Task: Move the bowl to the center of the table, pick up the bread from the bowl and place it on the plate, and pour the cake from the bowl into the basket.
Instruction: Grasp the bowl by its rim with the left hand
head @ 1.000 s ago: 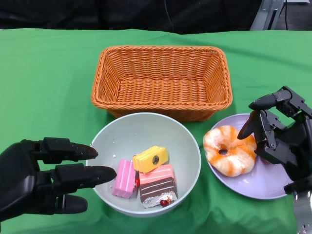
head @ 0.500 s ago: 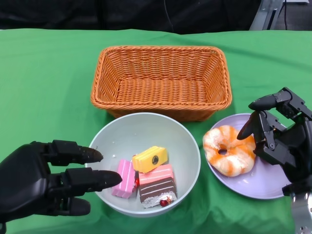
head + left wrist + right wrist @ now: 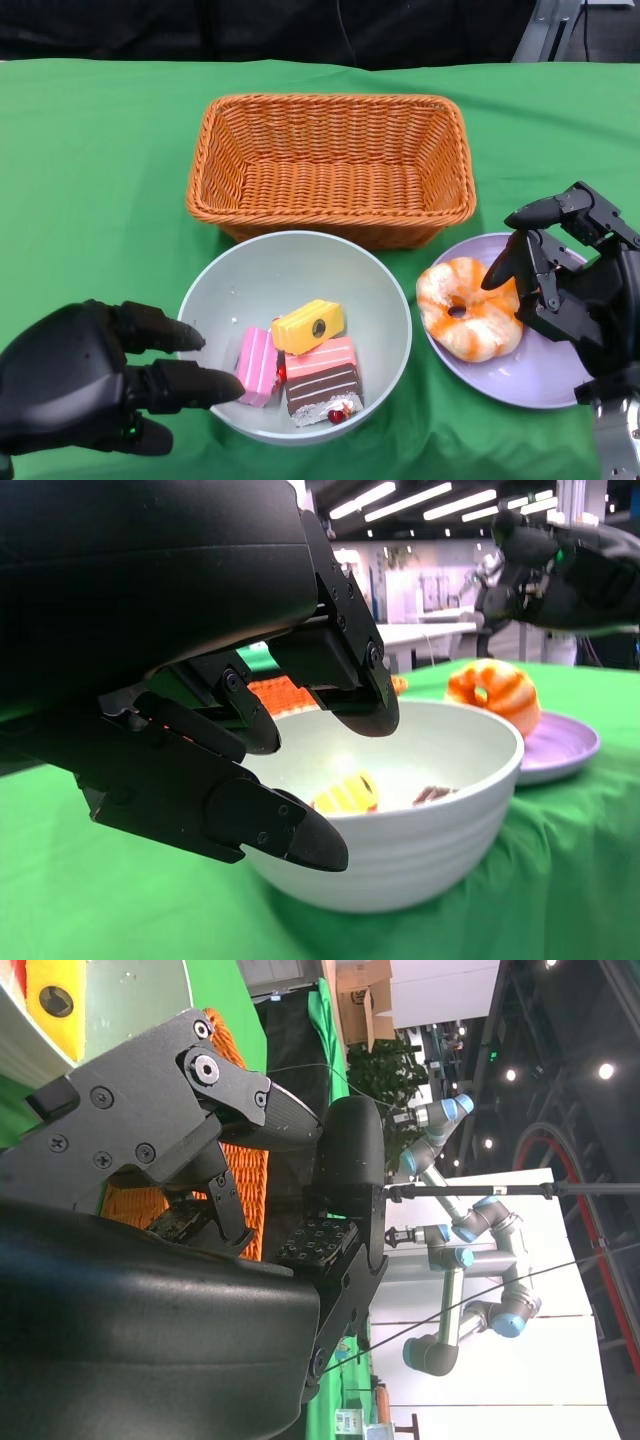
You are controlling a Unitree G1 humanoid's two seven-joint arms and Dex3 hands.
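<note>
A pale green bowl (image 3: pixel 290 265) sits at the table's near middle, in front of the wicker basket (image 3: pixel 330 180). It holds a pink cake (image 3: pixel 257 365), a yellow cake (image 3: pixel 308 327) and a chocolate-and-pink cake (image 3: pixel 322 378). The ring-shaped bread (image 3: pixel 470 308) lies on the purple plate (image 3: pixel 545 372) to the bowl's right. My left hand (image 3: pixel 85 385) is at the bowl's left rim, fingers reaching over it toward the pink cake; the left wrist view shows its fingers (image 3: pixel 355 685) above the bowl (image 3: pixel 420 830) and the thumb outside the wall. My right hand (image 3: pixel 570 290) hovers over the plate's right side, fingers apart, holding nothing.
Green cloth (image 3: pixel 100 180) covers the whole table. The basket is empty and its near wall stands close behind the bowl. A dark edge runs along the table's far side. The right wrist view shows the right hand (image 3: pixel 180 1210) and a strip of basket (image 3: pixel 245 1175).
My left hand has dipped lower, its fingers still over the bowl's left rim. The right hand has barely moved; bowl, bread and cakes lie as before.
</note>
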